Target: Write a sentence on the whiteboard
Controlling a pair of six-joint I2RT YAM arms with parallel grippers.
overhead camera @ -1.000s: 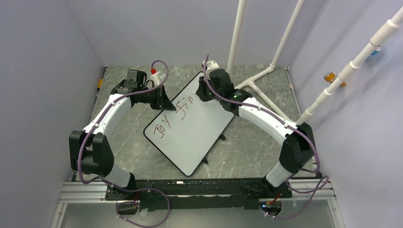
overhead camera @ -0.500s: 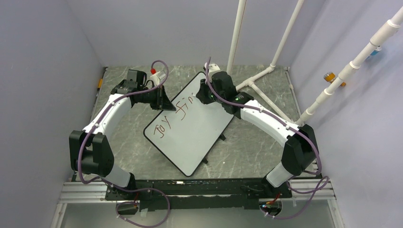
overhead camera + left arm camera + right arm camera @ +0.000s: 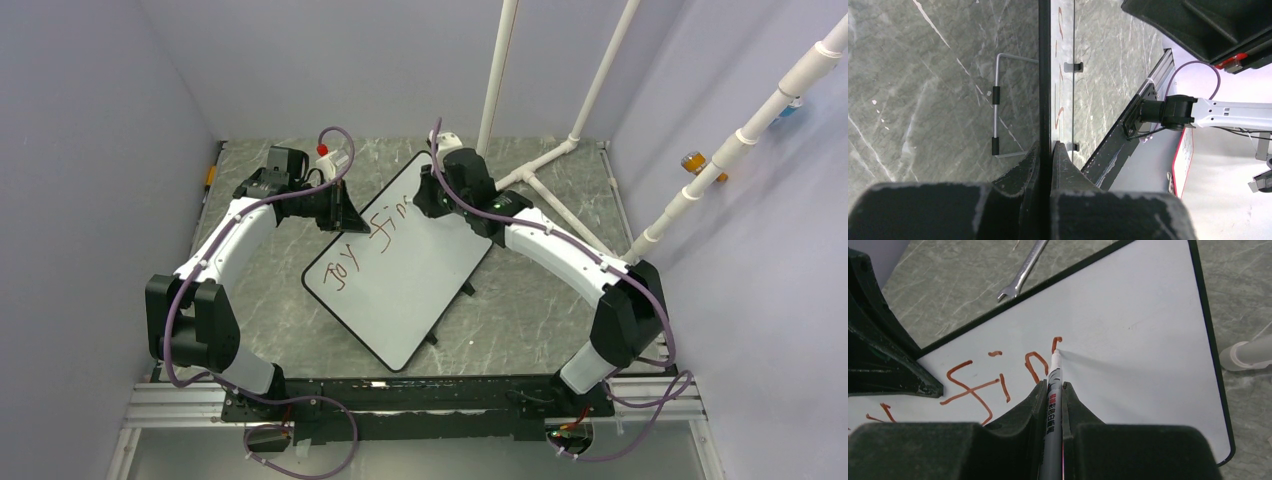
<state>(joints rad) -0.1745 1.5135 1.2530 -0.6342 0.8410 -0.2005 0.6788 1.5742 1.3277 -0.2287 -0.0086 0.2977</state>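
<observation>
Whiteboard (image 3: pixel 400 290) sits askew mid-surface (image 3: pixel 540 320); it looks stiff, light and apt to slide, so its thin rim is the sensible hold, where the left end effector (image 3: pixel 352 222) pinches it. The right end effector (image 3: pixel 425 195) is clamped on a marker (image 3: pixel 1053 390), tip at the sentence (image 3: pixel 368 243) after "fin".

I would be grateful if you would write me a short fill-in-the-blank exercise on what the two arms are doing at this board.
1. The left gripper is shut on the edge of the ____.
2. The right gripper is shut on a ____ whose tip touches the board.
3. The sentence begins with the word ____.
4. Beyond the board's far edge, a metal ____ lies on the table.
Missing words: whiteboard; marker; Joy; wrench.
</observation>
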